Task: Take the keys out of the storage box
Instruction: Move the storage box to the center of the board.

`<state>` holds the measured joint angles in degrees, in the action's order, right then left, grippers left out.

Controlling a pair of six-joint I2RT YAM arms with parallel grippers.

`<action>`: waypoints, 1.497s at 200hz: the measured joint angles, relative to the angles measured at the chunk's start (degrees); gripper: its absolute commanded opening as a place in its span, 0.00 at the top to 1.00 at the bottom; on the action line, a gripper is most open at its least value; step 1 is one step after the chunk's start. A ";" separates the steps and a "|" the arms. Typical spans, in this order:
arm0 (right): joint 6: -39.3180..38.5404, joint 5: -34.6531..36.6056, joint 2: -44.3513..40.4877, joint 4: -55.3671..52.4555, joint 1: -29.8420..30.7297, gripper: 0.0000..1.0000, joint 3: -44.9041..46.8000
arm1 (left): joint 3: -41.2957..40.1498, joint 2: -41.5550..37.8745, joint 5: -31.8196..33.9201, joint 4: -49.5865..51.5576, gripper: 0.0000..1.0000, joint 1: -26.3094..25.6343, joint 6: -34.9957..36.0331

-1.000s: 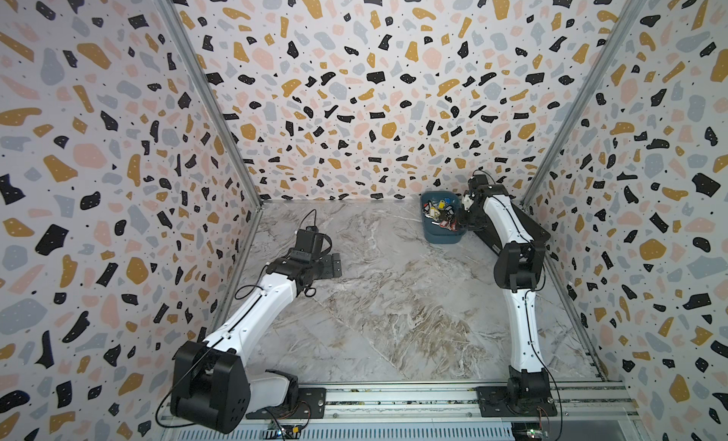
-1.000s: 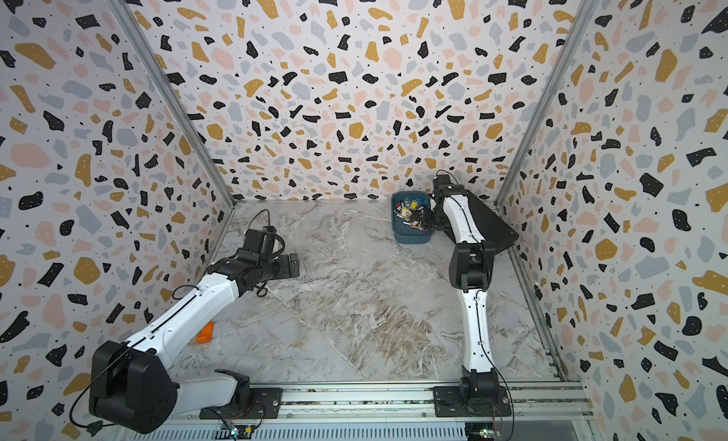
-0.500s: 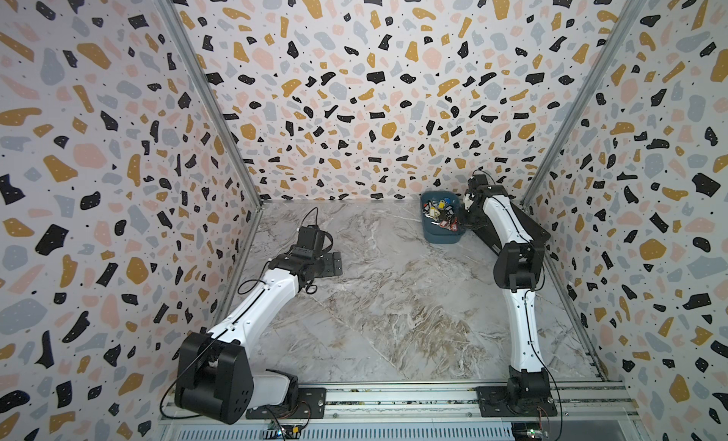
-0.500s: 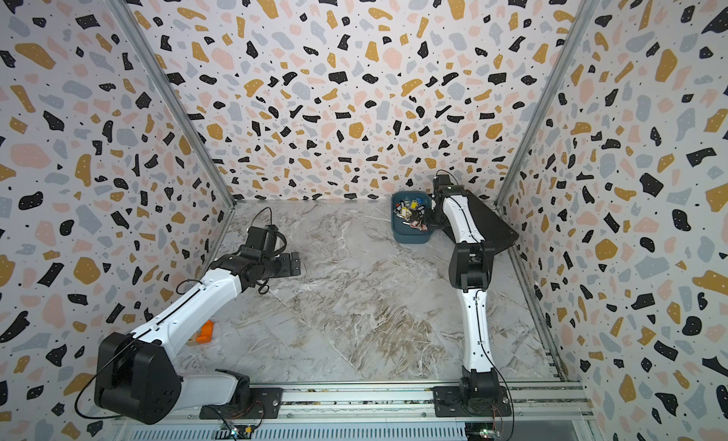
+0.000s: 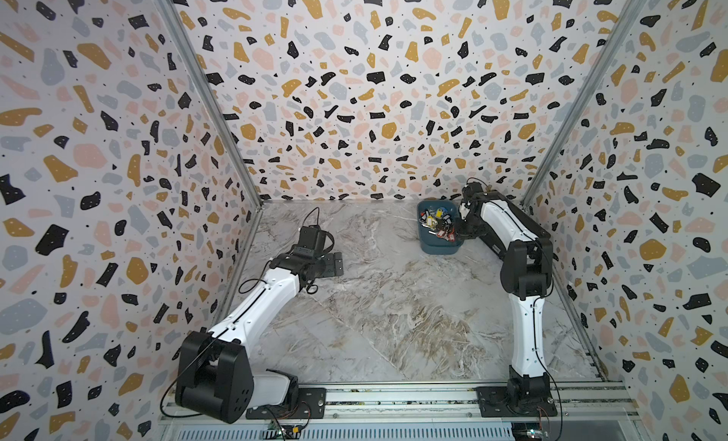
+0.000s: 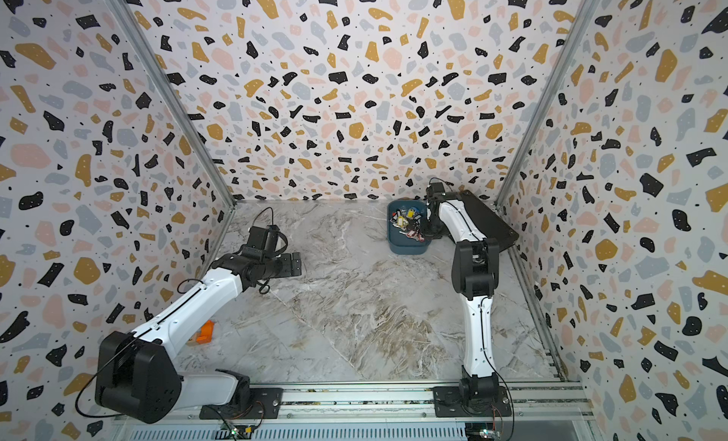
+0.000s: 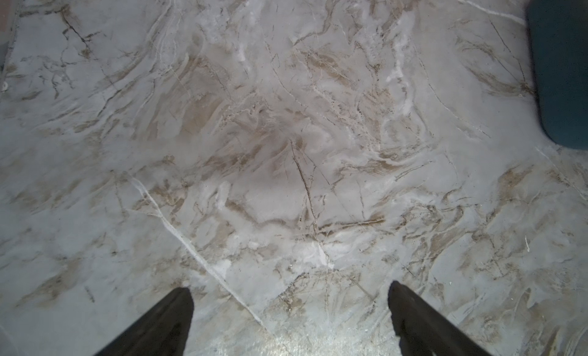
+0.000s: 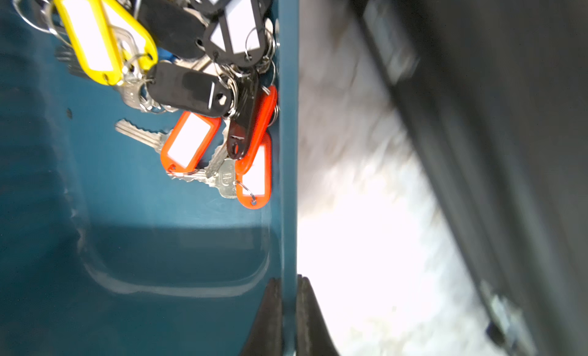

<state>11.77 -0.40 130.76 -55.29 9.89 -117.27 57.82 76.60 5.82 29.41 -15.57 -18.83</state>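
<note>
R gripper (image 8: 289,279) pinched on storage box (image 8: 95,211) wall, keys (image 8: 187,141) inside; L gripper (image 7: 290,286) wide open

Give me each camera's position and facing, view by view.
Top views: high at the front, facing down and back; left arm and right arm whole.
Left wrist: on the left arm, facing the table; open left gripper tips.
Right wrist: on the right arm, facing into the box at keys; right gripper pinching its wall.
Shared: the box, everywhere.

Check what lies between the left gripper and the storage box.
Nothing but bare marble tabletop lies between the left gripper and the storage box. This shows in both top views, and the left wrist view agrees.
</note>
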 measured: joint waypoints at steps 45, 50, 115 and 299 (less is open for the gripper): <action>4.87 -0.44 -13.55 5.44 3.78 1.00 21.62 | 0.13 -0.07 -0.37 0.13 0.00 -0.42 0.00; 5.77 -0.70 -15.41 6.12 4.20 1.00 24.39 | 0.15 -0.07 -0.44 0.13 0.01 -0.48 0.00; 17.03 -1.53 -36.44 11.58 15.41 1.00 51.89 | 0.31 -0.74 -1.11 0.22 0.00 -1.53 -0.04; 30.82 5.60 -58.27 -12.09 40.00 0.57 53.88 | 0.33 -1.09 -2.36 0.22 0.00 -5.40 -0.07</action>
<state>42.59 5.19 72.49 -67.37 49.89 -63.40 58.15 75.50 3.46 29.63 -20.97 -18.90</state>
